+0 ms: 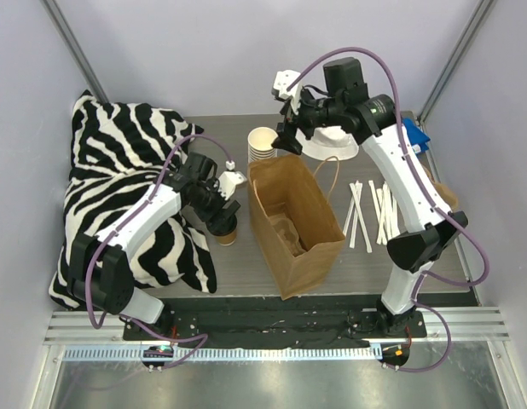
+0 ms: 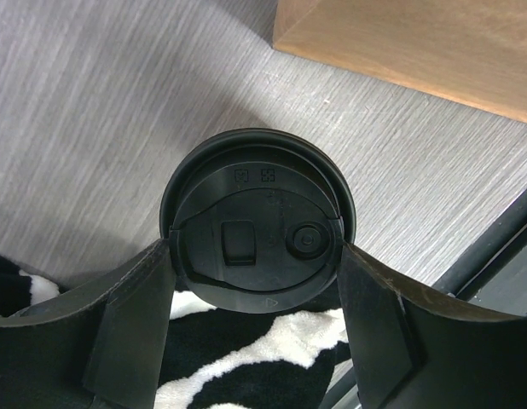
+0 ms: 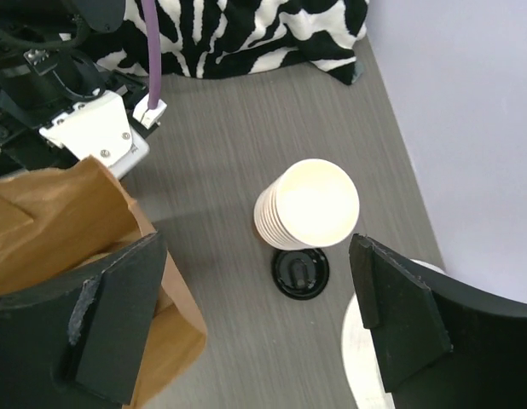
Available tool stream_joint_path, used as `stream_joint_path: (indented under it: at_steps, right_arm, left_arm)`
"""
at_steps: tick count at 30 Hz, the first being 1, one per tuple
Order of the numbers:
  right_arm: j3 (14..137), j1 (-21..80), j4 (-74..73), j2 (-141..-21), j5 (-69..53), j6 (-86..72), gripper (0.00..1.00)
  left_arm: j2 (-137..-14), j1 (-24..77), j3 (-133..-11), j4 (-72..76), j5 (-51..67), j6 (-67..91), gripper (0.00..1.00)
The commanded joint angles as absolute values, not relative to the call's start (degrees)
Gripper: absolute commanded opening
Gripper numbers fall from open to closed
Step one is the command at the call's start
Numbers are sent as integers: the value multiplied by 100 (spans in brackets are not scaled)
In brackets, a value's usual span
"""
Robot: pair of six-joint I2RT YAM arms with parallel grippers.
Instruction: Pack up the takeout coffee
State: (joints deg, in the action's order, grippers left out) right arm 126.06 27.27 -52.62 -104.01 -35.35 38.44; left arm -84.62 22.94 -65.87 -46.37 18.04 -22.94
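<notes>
The takeout coffee point(image 1: 227, 234), a cream cup with a brown lower band and a black lid point(image 2: 257, 223), stands on the table at the edge of the zebra blanket, left of the open brown paper bag point(image 1: 293, 223). My left gripper point(image 1: 221, 213) comes down on it from above. Its fingers point(image 2: 131, 324) touch both sides of the lid, so it is shut on the cup. My right gripper point(image 1: 289, 135) is open and empty. It hovers over the far rim of the bag, next to the stack of lidless cups point(image 3: 308, 204).
A loose black lid point(image 3: 301, 273) lies beside the cup stack. A white brimmed hat point(image 1: 336, 145) sits behind the bag, and white stir sticks point(image 1: 370, 213) lie to its right. The zebra blanket point(image 1: 118, 187) covers the left side. A blue object point(image 1: 414, 135) is at the far right.
</notes>
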Motion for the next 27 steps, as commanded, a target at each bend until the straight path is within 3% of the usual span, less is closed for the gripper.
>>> stream_joint_path:
  at_steps: [1, 7, 23, 26, 27]
  right_arm:
    - [12823, 2768, -5554, -9950, -3515, 4429, 93]
    - [12814, 2988, -6265, -9844, -3586, 5043, 81]
    - [12753, 3331, -6381, -10397, -2681, 5475, 73]
    - [12788, 3340, -6390, -10503, -2523, 5476, 69]
    - [12823, 3340, -6407, -10512, -2514, 5484, 61]
  left_arm:
    - [-8279, 2189, -6548, -4562, 1934, -2145, 18]
    - [-8314, 2171, -6565, -4526, 1977, -2127, 17]
    - [-8227, 2171, -6530, -4403, 2048, -2004, 16]
    - [-8191, 2162, -6504, -4403, 2144, -1960, 16]
    - [-8165, 2171, -6504, -4403, 2162, -1951, 16]
